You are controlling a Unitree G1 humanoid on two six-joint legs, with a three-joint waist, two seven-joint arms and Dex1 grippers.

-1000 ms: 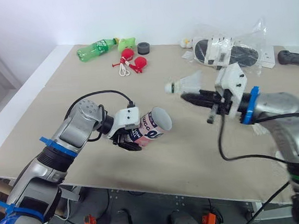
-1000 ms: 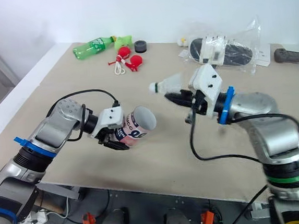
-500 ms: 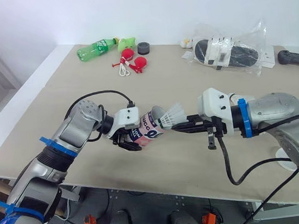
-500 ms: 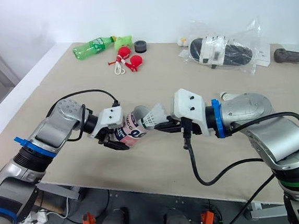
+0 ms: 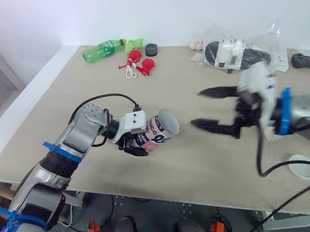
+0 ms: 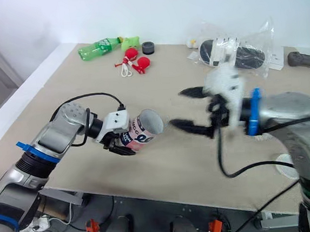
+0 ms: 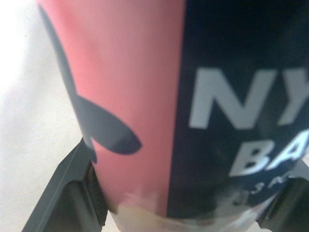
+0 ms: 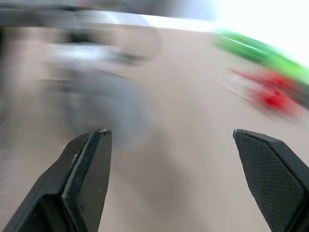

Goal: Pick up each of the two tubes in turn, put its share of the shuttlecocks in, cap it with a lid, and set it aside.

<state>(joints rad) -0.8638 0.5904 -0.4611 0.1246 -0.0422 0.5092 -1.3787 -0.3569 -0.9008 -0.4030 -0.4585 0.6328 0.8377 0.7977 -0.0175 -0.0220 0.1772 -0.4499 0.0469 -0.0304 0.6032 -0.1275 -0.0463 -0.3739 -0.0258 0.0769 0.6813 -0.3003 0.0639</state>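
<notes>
Left eye view gives you the left gripper (image 5: 135, 145) closed around a short cylindrical tube (image 5: 159, 131). The tube is tilted over the beige matte surface (image 5: 76, 85), with its round open mouth turned toward the right gripper (image 5: 198, 108). That gripper is near the mouth, its two pointed black fingers spread wide with nothing between them. In the left wrist view you see the tube's smooth wall, pink and dark blue with white letters. A flat round white lid (image 5: 306, 166) lies near the surface's front right edge.
</notes>
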